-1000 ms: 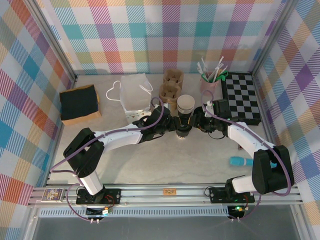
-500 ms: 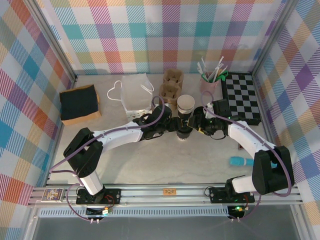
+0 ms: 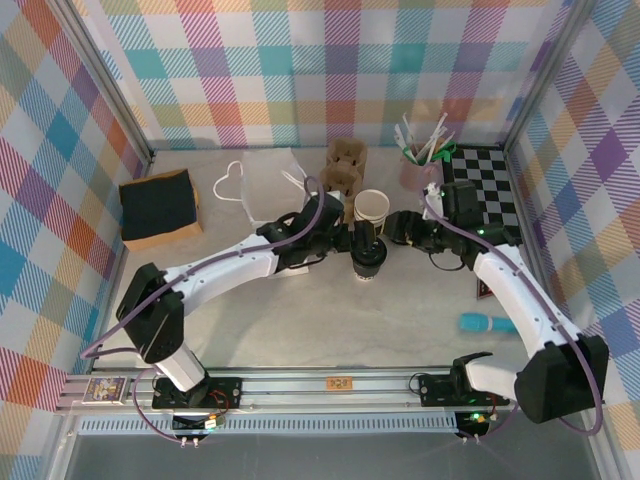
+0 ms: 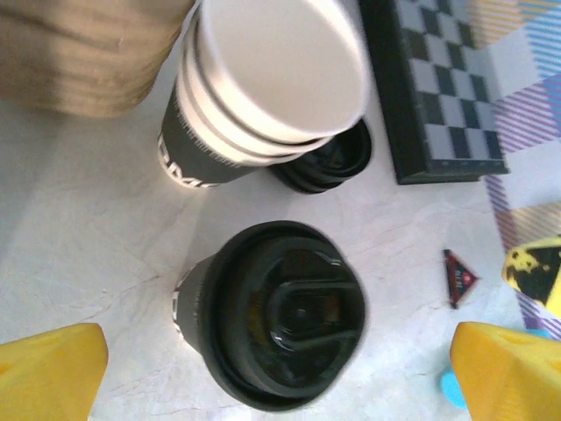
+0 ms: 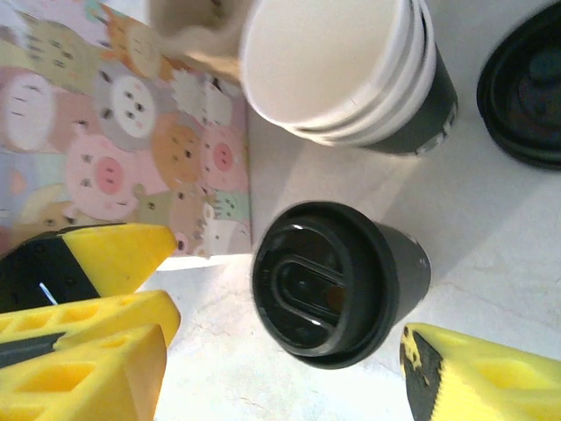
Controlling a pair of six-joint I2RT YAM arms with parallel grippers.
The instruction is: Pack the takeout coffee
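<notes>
Black-lidded takeout coffee [image 4: 289,316] upright, body mostly hidden, left gripper [image 4: 280,373] and right gripper [image 5: 285,368] both spread, empty

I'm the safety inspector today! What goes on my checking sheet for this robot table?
Surface: pale marbled table, no spills seen.
Job's things: takeout coffee, lid on, upright beside the stack of lidless cups; white bag farther back.
Clutter: loose black lid, checkerboard, brown cup carriers, stirrer cup, teal object.
Grippers: left gripper and right gripper open, either side of the coffee, not touching it.
Cables: purple cables along both arms.
Surroundings: plaid walls, metal rail.
</notes>
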